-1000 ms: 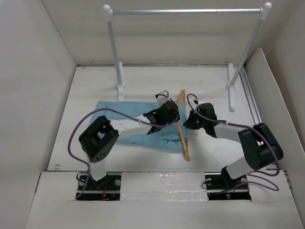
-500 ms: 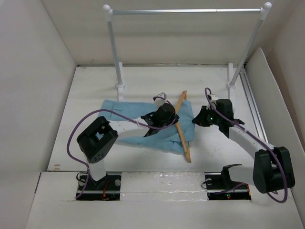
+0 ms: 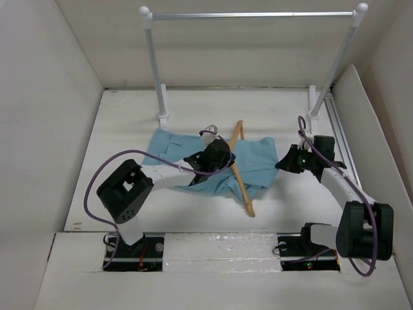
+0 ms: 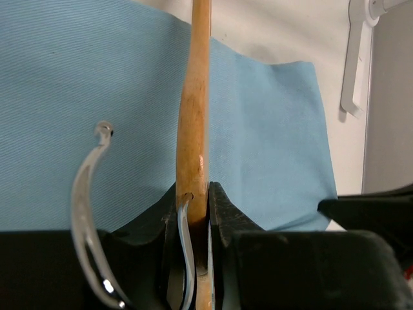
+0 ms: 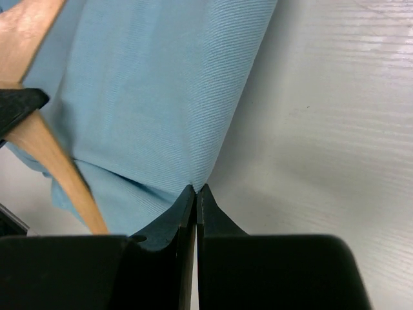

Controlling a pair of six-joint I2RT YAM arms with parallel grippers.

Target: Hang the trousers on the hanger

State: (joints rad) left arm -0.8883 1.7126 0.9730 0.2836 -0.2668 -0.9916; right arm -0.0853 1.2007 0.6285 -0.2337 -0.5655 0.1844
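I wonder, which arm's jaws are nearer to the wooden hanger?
Left. The jaws of the left arm clamp the hanger itself, beside its metal hook; those of the right arm pinch the edge of the trousers, off to the hanger's right, not touching it.

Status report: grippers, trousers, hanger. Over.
Left gripper shut on hanger near hook. Right gripper shut on trousers edge. Trousers on table, across hanger. Clothes rail behind, no obstruction.

Bright, even light — soft faint shadows, mild sheen on the table (image 5: 335,77), wrist-view foregrounds slightly blurred.
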